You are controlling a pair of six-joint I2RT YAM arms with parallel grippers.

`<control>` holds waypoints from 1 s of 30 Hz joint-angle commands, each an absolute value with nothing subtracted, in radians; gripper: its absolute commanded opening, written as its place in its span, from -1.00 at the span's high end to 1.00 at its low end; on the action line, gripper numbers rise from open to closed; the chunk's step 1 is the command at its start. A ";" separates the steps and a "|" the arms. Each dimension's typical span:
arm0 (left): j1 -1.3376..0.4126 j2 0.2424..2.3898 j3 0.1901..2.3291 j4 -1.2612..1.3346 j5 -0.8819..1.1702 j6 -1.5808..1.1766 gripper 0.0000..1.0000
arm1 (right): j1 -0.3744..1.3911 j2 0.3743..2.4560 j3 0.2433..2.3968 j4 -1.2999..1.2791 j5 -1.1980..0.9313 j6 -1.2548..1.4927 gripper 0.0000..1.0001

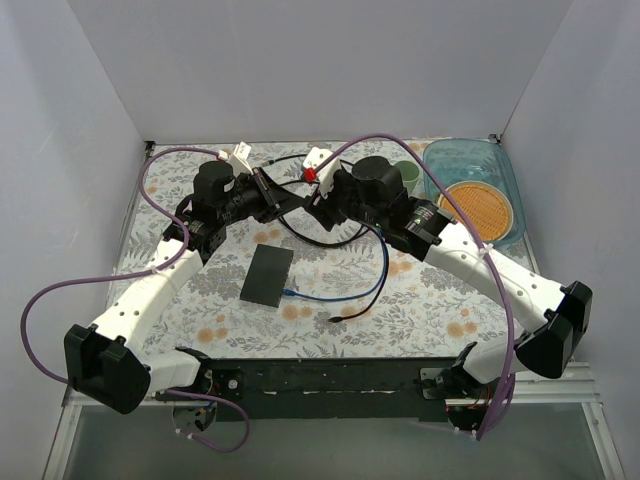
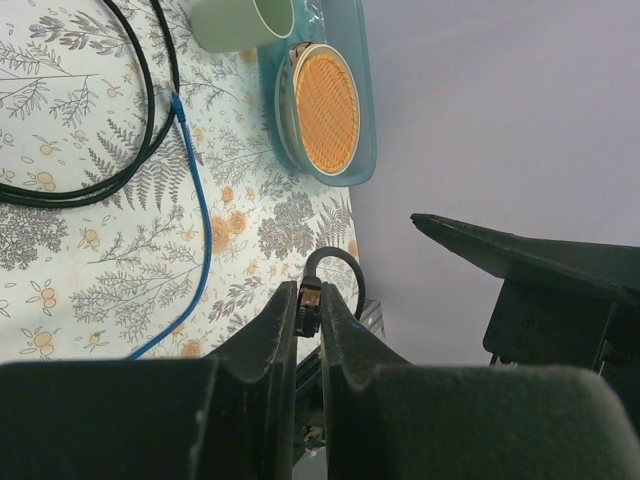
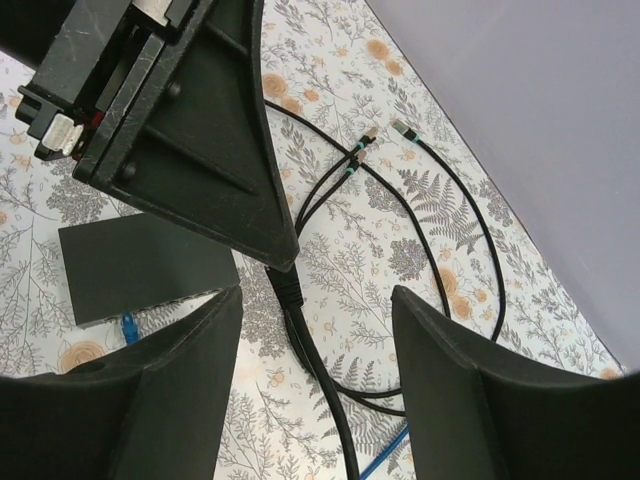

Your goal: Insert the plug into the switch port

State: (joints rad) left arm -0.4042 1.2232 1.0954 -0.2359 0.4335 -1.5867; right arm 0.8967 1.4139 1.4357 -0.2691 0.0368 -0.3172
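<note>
Nearest the arm bases, the dark grey network switch lies flat on the floral worktop, at roughly 6 to 7 o'clock from the two grippers in the top view. A blue plug on a blue cable touches its long edge at about 4 o'clock. Whether it is seated in a switch port I cannot tell, and the sockets themselves are not visible.

Farther out, above the worktop, the left gripper is pinched narrow on the plug of a black cable, which hangs from the fingertips down to the cloth. The right gripper stands wide, one finger on each side of that hanging cable and holding nothing.

The plug looks small, light and rigid. Its latch tab is probably the fragile part. The cable behind it is likely springy enough to twist the plug off line. The best hold is across the flat sides of the plug body or the stiff boot just behind it. That leaves the latch and the nose free, and a short hold lets the push go straight in. The switch appears light and may slide on the cloth when pushed, so the free gripper could brace its far edge.

Farthest, at 2 o'clock on the worktop, a clear blue tray holds an orange disc, with a green cup just beside it.
</note>
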 commanded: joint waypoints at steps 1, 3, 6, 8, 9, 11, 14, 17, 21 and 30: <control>-0.407 1.223 1.131 -0.241 0.454 -1.583 1.00 | 0.870 1.428 1.434 -0.209 -0.024 -0.321 -0.29; -0.407 1.223 1.131 -0.235 0.462 -1.583 1.00 | 0.858 1.434 1.428 -0.210 -0.053 -0.316 -0.22; -0.407 1.218 1.127 -0.226 0.465 -1.580 1.00 | 0.836 1.440 1.420 -0.210 -0.084 -0.308 -0.17; -0.407 1.215 1.127 -0.221 0.465 -1.578 1.00 | 0.827 1.443 1.411 -0.209 -0.098 -0.307 -0.16; -0.407 1.215 1.126 -0.221 0.466 -1.578 1.00 | 0.824 1.445 1.410 -0.210 -0.113 -0.307 -0.16; -0.407 1.218 1.126 -0.221 0.469 -1.578 1.00 | 0.821 1.451 1.405 -0.213 -0.124 -0.305 -0.15; -0.407 1.216 1.124 -0.219 0.474 -1.577 1.00 | 0.819 1.459 1.399 -0.210 -0.138 -0.301 -0.12; -0.407 1.215 1.120 -0.218 0.474 -1.571 1.00 | 0.819 1.463 1.401 -0.209 -0.147 -0.299 -0.08; -0.407 1.221 1.121 -0.218 0.474 -1.571 1.00 | 0.819 1.465 1.401 -0.212 -0.160 -0.299 -0.05; -0.407 1.227 1.126 -0.218 0.471 -1.571 1.00 | 0.819 1.462 1.394 -0.235 -0.193 -0.298 -0.01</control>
